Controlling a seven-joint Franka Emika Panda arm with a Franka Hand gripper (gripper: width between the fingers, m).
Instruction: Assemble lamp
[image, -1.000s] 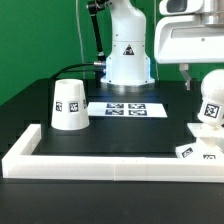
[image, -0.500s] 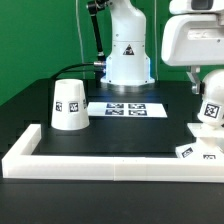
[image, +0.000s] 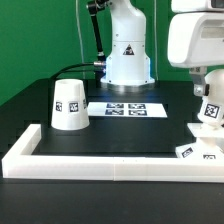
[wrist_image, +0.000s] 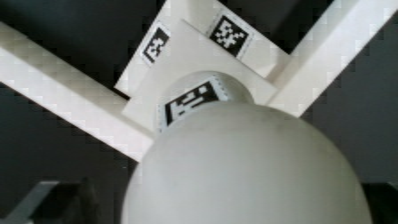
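Observation:
The white round bulb (image: 213, 108), with a square tag on it, sits at the exterior view's right edge. My gripper (image: 207, 90) is open, and the bulb rests on the low base block (image: 196, 150). One dark finger (image: 197, 85) shows beside the bulb. In the wrist view the bulb (wrist_image: 231, 160) fills the foreground. The tagged base block (wrist_image: 192, 50) lies below it. The tapered cone shade (image: 68, 104) stands upright at the exterior view's left, apart from the rest.
The marker board (image: 126, 108) lies flat in front of the arm's pedestal (image: 128, 55). The long low white border rail (image: 110, 160) runs along the front and up the left side. Its corner (wrist_image: 71, 90) shows under the bulb in the wrist view.
My gripper has turned in place. The shade and the base block have not moved.

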